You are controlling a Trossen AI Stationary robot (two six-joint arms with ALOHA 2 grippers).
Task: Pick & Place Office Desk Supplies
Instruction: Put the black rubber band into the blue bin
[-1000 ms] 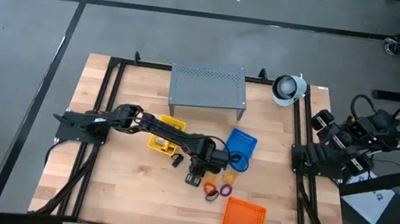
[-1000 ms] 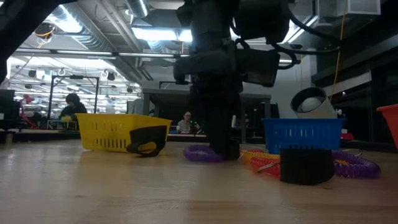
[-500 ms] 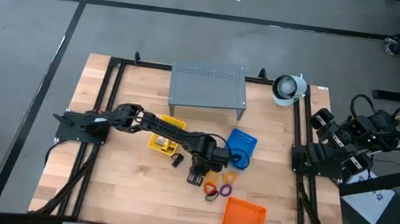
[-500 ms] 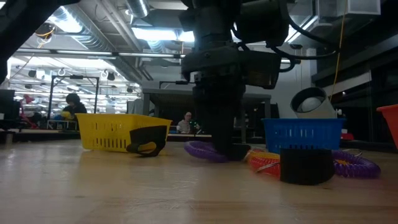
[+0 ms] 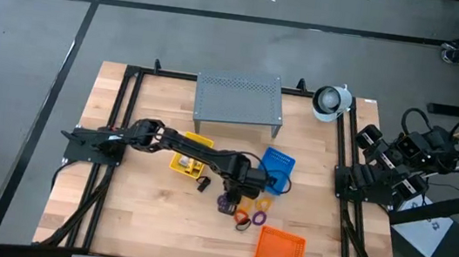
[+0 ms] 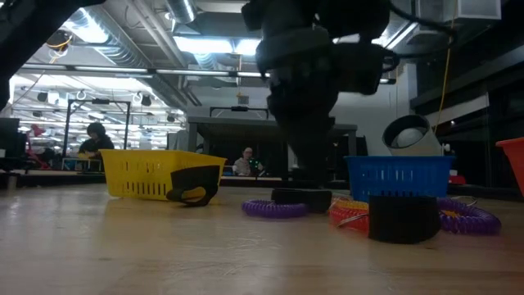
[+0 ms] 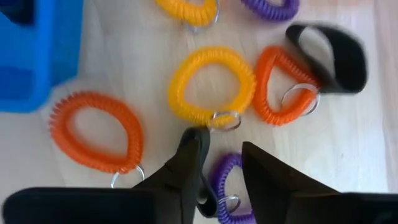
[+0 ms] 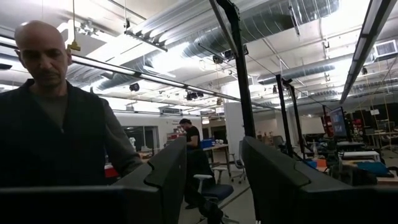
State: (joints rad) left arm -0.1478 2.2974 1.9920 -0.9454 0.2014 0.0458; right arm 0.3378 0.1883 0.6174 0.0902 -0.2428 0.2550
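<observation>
On the wood near the blue tray (image 5: 276, 165) lie several coiled loops: two yellow ones (image 7: 211, 87), two orange ones (image 7: 96, 130) (image 7: 283, 87) and two purple ones (image 7: 229, 186). A black clip (image 7: 329, 56) lies beside them. My left gripper (image 7: 224, 158) points steeply down over one purple loop (image 5: 226, 204), open, with one side of the coil between its fingers. The loop lies flat on the table (image 6: 274, 208). My right gripper (image 8: 214, 168) is open with nothing in it, folded back off the table's right edge and aimed into the room. My left gripper comes from above with one finger (image 7: 194, 163) inside the purple loop's ring and the other (image 7: 264, 174) outside it. I cannot tell whether either finger touches the coil (image 7: 219, 177). The loop rests flat on the wood.
A yellow tray (image 5: 186, 157) with a black clip (image 5: 202, 185) beside it sits left of the gripper. An orange tray (image 5: 279, 247) is at the near right. A grey perforated stand (image 5: 239, 102) and a white round device (image 5: 331, 101) stand at the far edge. A person shows in the right wrist view.
My left gripper has risen off the table and tipped a little. Half a second ago one side of a purple loop was raised off the wood under the gripper; now the loop lies flat again.
</observation>
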